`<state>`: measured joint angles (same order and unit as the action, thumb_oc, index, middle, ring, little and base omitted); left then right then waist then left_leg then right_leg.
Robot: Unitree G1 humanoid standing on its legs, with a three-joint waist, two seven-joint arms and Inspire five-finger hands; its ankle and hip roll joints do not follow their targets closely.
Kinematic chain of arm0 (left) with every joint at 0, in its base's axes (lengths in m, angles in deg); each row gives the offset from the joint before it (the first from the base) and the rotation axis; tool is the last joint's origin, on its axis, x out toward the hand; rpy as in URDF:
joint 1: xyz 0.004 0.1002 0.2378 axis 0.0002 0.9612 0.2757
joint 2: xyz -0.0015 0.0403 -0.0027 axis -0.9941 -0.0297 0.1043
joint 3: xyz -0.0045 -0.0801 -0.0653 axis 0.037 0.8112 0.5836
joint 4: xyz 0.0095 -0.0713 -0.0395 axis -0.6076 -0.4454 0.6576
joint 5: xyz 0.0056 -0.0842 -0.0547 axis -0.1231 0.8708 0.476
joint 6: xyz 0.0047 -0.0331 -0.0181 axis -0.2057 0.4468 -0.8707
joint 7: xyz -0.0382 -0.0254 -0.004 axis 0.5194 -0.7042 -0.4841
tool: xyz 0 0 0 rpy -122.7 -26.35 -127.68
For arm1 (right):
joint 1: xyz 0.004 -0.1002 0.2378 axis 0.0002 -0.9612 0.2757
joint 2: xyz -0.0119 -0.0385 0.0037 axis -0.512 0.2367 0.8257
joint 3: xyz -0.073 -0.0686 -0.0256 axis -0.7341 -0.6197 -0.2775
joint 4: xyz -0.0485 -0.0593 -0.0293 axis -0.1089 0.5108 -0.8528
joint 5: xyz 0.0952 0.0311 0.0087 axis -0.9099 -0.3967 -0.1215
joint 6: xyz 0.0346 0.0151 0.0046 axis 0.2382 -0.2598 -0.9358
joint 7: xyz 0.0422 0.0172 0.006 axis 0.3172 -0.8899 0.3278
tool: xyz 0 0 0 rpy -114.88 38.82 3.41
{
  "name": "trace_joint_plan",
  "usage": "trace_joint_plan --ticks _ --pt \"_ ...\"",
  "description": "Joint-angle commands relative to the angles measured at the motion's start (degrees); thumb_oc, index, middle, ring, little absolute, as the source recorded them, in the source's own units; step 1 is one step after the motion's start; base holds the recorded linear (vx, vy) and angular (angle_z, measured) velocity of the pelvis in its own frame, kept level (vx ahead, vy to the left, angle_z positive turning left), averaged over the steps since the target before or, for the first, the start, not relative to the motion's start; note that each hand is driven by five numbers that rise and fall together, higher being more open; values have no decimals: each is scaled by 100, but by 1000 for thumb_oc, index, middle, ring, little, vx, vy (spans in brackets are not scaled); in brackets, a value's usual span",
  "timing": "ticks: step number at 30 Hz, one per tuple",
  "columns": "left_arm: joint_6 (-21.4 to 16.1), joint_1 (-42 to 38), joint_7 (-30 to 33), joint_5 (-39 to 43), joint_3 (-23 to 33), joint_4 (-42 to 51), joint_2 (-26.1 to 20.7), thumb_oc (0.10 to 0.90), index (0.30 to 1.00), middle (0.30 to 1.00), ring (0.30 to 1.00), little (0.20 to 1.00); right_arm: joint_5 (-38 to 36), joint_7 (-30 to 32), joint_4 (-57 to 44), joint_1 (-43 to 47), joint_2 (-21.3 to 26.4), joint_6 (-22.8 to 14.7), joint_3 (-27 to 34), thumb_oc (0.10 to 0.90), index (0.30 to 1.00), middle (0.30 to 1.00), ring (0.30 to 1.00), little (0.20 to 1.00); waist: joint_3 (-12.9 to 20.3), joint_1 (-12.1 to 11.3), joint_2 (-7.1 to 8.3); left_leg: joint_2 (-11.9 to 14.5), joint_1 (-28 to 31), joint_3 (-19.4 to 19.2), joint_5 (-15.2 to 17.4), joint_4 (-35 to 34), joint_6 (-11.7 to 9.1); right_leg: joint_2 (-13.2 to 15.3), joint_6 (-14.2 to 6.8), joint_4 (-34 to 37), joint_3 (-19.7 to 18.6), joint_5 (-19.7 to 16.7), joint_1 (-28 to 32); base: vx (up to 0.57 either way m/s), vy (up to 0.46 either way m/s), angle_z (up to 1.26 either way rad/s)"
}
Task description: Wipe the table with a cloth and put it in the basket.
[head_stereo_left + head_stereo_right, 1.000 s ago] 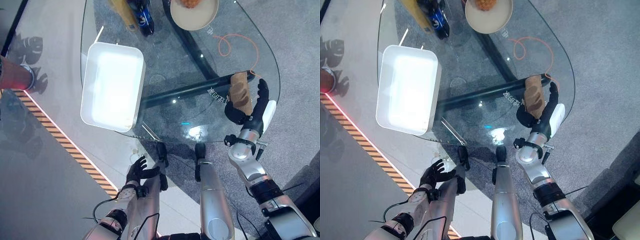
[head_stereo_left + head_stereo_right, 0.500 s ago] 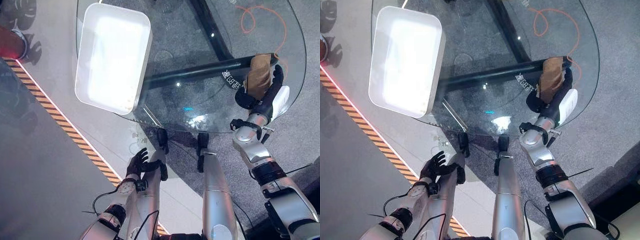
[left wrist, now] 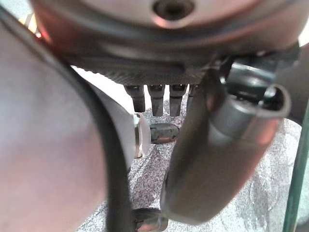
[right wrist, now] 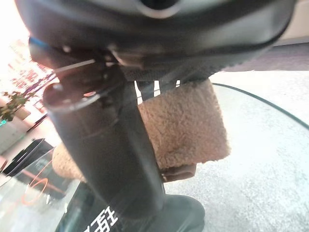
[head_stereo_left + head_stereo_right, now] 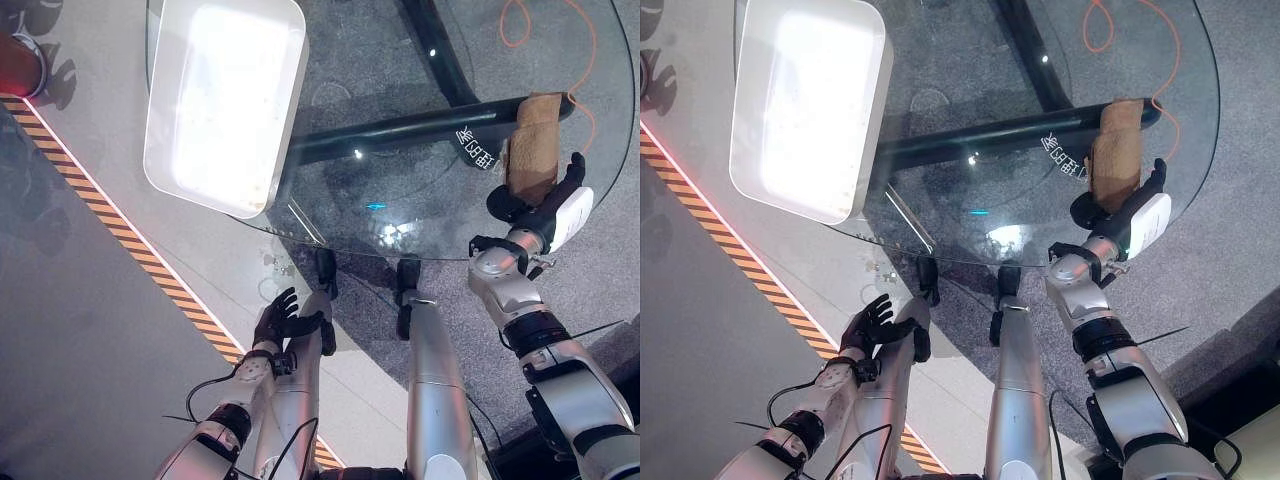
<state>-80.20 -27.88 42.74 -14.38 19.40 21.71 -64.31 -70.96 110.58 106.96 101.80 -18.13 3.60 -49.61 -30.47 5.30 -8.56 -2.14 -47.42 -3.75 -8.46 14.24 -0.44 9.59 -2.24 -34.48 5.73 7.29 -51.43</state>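
Observation:
A brown fuzzy cloth (image 5: 533,145) lies on the round glass table (image 5: 400,200), near its right edge. My right hand (image 5: 540,205) sits just in front of it. The cloth covers the fingers, and the white-covered thumb (image 5: 570,195) runs along the cloth's right side, but the hand is still open. In the right wrist view the cloth (image 4: 186,123) shows past the thumb (image 4: 111,154). The white basket (image 5: 225,100) stands on the table's left side with nothing in it. My left hand (image 5: 285,320) hangs open below the table's near edge, away from both.
A black bar (image 5: 400,130) of the table's frame runs under the glass from the basket to the cloth. An orange cord (image 5: 520,20) loops on the carpet beneath. Striped tape (image 5: 150,265) crosses the floor at the left, with a red object (image 5: 15,65) beyond it.
The whole view has shifted, so the bowl and bottles at the far side have left the picture. The right hand has moved lower, and the cloth is still by the table's right edge.

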Motion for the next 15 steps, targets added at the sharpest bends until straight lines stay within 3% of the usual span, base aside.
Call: trace_joint_plan --ticks 1,15 --pt "-89 240 -6 53 2 77 -49 800 900 900 900 900 -358 252 -26 -11 204 -2 138 800 900 900 900 900 68 135 -389 -204 -313 295 732 823 -75 -417 -187 837 -671 -626 -191 0 0 0" --pt "68 124 84 -1 37 184 -153 800 900 900 900 900 -1010 -698 356 22 35 16 -243 800 900 900 900 900 68 99 -329 -182 -439 296 736 843 -115 -381 -236 844 -638 -672 -314 1 -13 1"
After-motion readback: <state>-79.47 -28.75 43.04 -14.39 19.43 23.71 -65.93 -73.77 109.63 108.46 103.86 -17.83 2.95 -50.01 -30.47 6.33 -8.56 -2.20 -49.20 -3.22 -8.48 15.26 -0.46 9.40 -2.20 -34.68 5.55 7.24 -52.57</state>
